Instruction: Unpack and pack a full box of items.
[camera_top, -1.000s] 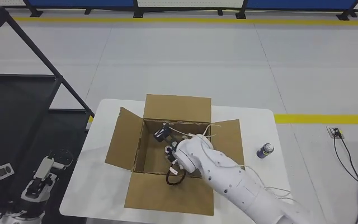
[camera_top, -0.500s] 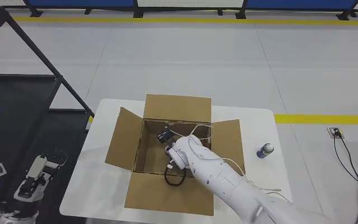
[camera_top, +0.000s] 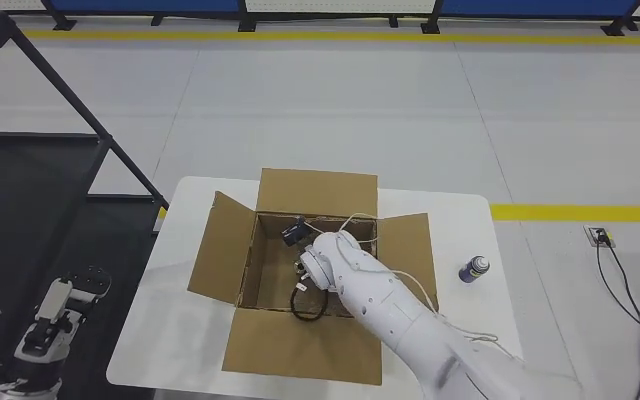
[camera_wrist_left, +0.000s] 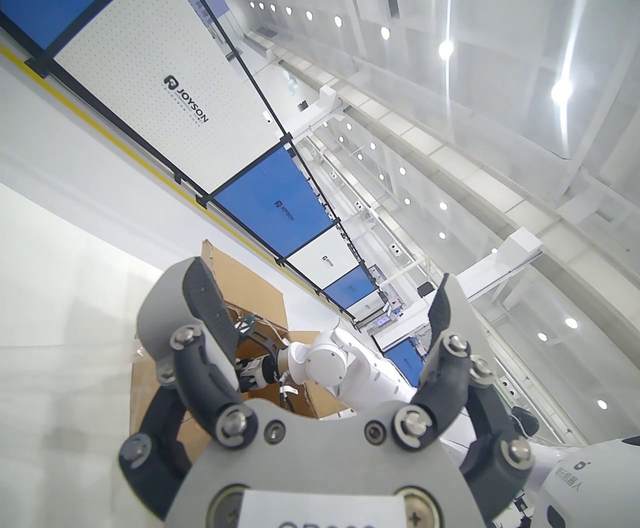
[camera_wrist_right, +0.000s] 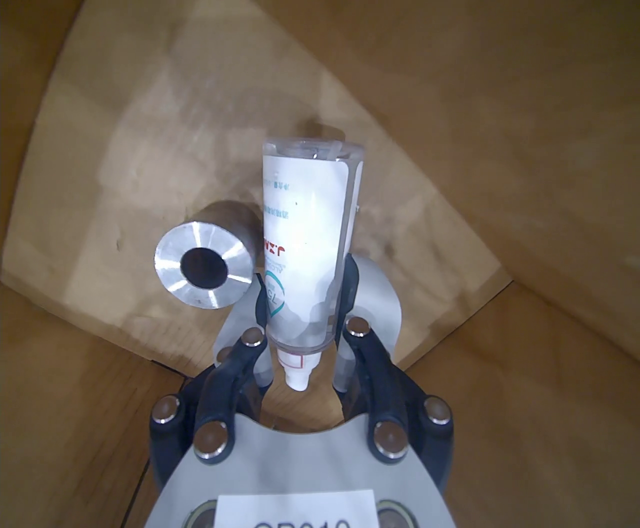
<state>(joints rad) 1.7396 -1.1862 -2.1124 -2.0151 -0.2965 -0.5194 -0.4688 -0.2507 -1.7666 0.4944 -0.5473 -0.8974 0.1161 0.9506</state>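
You see the bottle (camera_wrist_right: 307, 240) clamped in the right gripper (camera_wrist_right: 305, 292) inside the box (camera_top: 300, 350), just beside a metal cylinder (camera_wrist_right: 205, 270). Left gripper (camera_wrist_left: 322, 280) hangs off the table's (camera_top: 450, 220) left side, fingers spread, holding nothing. Can (camera_top: 474, 268) stands right of the box.

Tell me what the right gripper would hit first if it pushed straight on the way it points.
Probably the inner cardboard of the box: the bottle clamped in the right gripper sticks out ahead and would touch it first. The metal cylinder sits just beside that line. Depth is unclear.
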